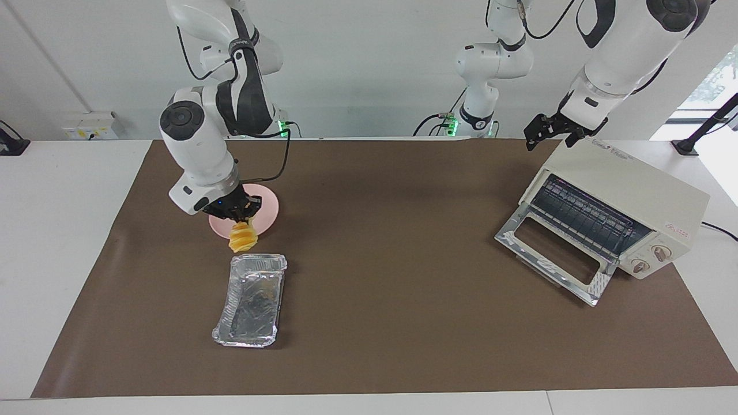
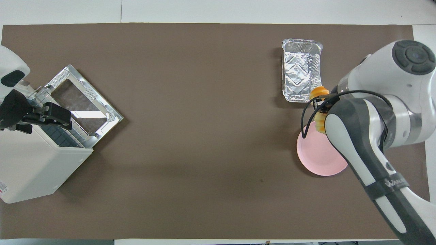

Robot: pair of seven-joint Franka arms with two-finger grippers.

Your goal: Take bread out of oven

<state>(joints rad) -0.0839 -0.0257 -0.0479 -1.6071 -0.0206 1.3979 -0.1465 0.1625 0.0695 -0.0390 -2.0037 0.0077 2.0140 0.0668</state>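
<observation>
Two fingers of the right gripper clamp the twisted golden bread, dangling at the round pink plate's six o'clock, ready for plating; the left gripper waits spread over the cream toaster oven.

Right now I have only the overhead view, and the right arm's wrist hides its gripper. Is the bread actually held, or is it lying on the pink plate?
Observer: Held. In the facing view the right gripper is shut on the middle of the bread, which hangs roughly level in the air.
Operator: What is under it?
Observer: One end hangs over the edge of the pink plate nearest the foil tray, and appears to touch neither.
Operator: Is anything inside the oven?
Observer: The oven has its door down and its wire rack looks bare. The left gripper hangs open above the oven's top corner.
</observation>
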